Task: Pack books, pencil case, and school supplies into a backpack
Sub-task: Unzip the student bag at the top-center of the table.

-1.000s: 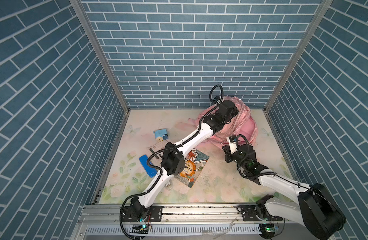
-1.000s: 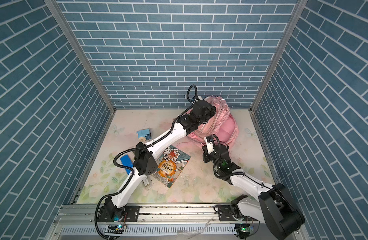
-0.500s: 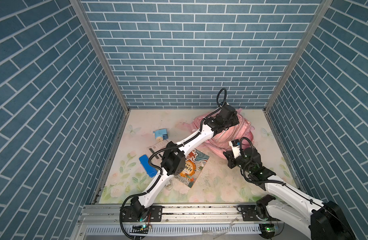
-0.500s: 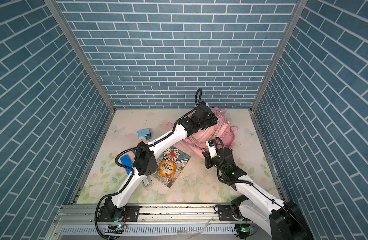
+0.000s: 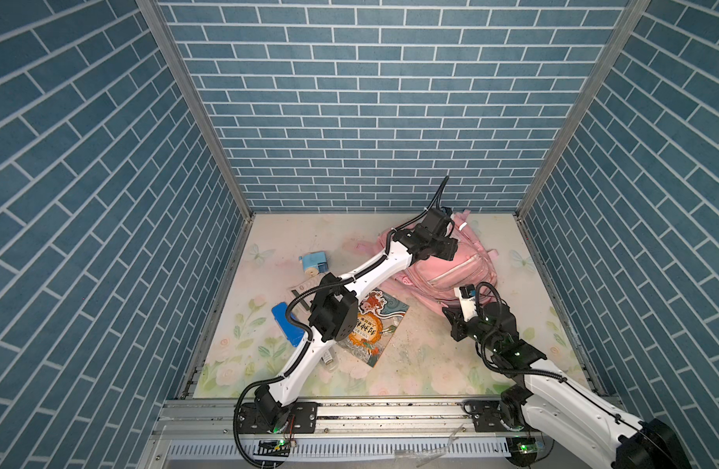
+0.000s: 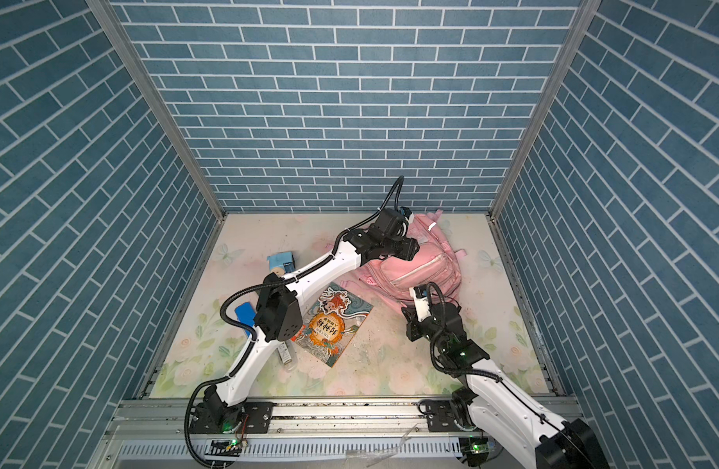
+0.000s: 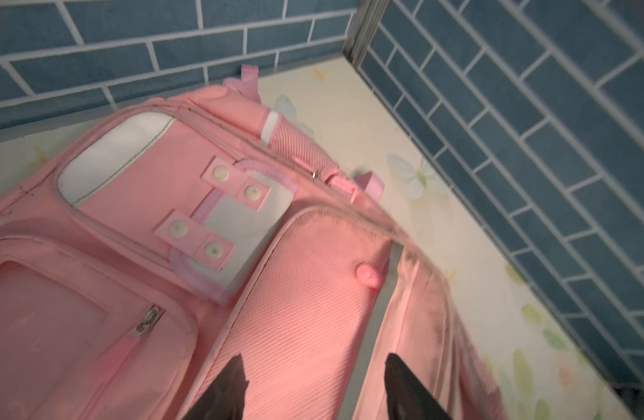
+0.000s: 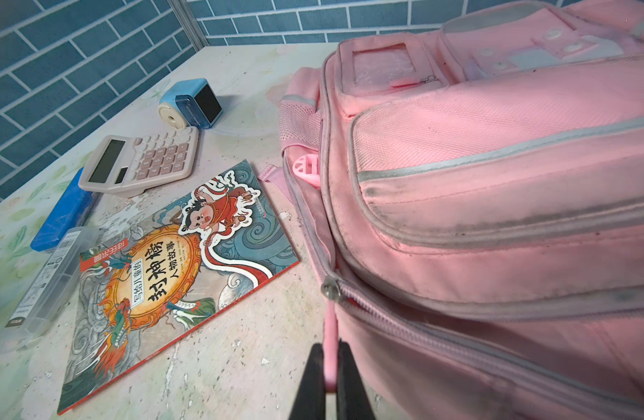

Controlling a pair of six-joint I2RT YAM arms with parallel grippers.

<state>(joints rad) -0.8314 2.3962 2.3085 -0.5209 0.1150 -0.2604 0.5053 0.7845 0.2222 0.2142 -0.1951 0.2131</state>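
The pink backpack [image 5: 447, 270] [image 6: 421, 268] lies front-up at the back right of the table. My left gripper [image 7: 315, 378] hovers open over its upper front [image 7: 306, 291], with nothing between the fingers. My right gripper [image 8: 329, 363] is shut on the pink zipper pull [image 8: 329, 327] at the bag's near lower edge [image 5: 449, 316]. The book [image 5: 370, 325] [image 8: 175, 262] lies flat beside the bag. The light blue pencil sharpener [image 5: 314, 263] [image 8: 191, 103], the calculator [image 8: 142, 163] and the blue pencil case [image 5: 285, 329] [image 8: 64, 214] lie left of it.
A clear plastic box [image 8: 48, 280] lies next to the pencil case, partly under the left arm [image 5: 333, 312] in both top views. Blue brick walls [image 5: 370, 122] close the table on three sides. A metal rail [image 5: 370, 410] runs along the front.
The left gripper has opened and let go of the backpack, which dropped from a raised, bunched pose to lying flat. The right gripper stayed shut and drew back towards the front.
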